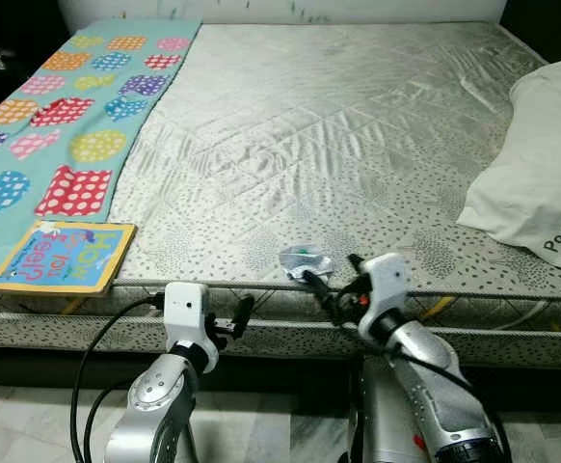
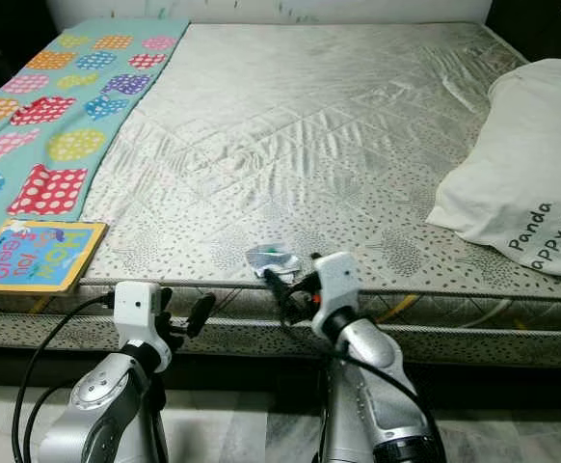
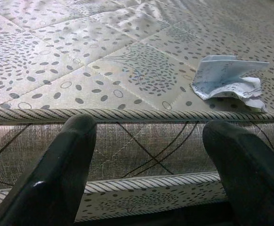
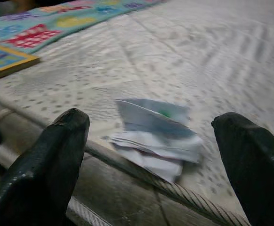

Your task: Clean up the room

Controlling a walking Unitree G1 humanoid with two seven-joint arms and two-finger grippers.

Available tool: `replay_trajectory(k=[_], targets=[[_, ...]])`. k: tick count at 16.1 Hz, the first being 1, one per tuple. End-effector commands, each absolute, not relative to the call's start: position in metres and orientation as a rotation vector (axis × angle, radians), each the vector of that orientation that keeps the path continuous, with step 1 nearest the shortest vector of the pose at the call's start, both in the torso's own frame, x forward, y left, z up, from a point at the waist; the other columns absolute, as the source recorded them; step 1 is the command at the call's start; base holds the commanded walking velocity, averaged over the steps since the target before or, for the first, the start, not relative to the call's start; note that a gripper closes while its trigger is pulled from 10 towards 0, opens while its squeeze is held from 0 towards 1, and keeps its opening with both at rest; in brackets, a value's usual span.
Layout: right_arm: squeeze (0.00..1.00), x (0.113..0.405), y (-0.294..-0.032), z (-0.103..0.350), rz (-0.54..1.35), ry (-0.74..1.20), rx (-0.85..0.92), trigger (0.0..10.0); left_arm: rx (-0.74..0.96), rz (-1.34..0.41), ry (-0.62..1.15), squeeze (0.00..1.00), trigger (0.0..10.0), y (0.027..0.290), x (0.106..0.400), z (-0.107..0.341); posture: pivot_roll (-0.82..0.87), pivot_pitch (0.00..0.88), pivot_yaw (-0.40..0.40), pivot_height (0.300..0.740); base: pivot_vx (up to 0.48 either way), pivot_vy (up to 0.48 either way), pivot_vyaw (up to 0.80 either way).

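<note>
A crumpled white wrapper (image 1: pixel 305 261) with a green spot lies on the grey patterned mattress (image 1: pixel 338 125), close to its front edge. My right gripper (image 1: pixel 334 280) is open at that edge, its fingers on either side of the wrapper (image 4: pixel 156 136) and just short of it. My left gripper (image 1: pixel 234 323) is open too, held lower against the mattress side, to the left of the wrapper (image 3: pixel 229 80). Neither gripper holds anything.
A children's book (image 1: pixel 64 256) lies at the mattress's front left corner, on a teal blanket (image 1: pixel 68 116) with dotted patches. A white pillow (image 1: pixel 541 183) with printed words sits at the right. Pale tiled floor (image 1: pixel 30 424) lies below the bed.
</note>
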State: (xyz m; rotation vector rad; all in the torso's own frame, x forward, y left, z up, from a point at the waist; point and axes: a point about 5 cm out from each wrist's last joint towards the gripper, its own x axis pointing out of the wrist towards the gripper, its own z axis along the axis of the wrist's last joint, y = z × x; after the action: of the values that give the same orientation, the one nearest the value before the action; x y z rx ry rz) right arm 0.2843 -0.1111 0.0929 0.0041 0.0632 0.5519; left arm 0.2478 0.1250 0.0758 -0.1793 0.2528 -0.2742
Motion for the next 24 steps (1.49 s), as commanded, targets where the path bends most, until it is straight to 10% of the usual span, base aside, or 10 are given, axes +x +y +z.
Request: replay_trajectory(k=[1,24], targets=[[0.00,0.283,-0.100,0.099,0.623,0.018,-0.040,10.0,-0.179,-0.281,0.253,0.00,10.0,0.126,0.249,0.077,-0.05,0.000,0.013,0.470,0.000,0.000,0.00],[0.00,0.316,-0.051,0.066,0.488,-0.012,-0.415,10.0,-0.171,-0.291,0.255,0.00,10.0,0.126,0.247,0.079,0.00,0.000,0.006,0.470,0.000,0.000,0.00]])
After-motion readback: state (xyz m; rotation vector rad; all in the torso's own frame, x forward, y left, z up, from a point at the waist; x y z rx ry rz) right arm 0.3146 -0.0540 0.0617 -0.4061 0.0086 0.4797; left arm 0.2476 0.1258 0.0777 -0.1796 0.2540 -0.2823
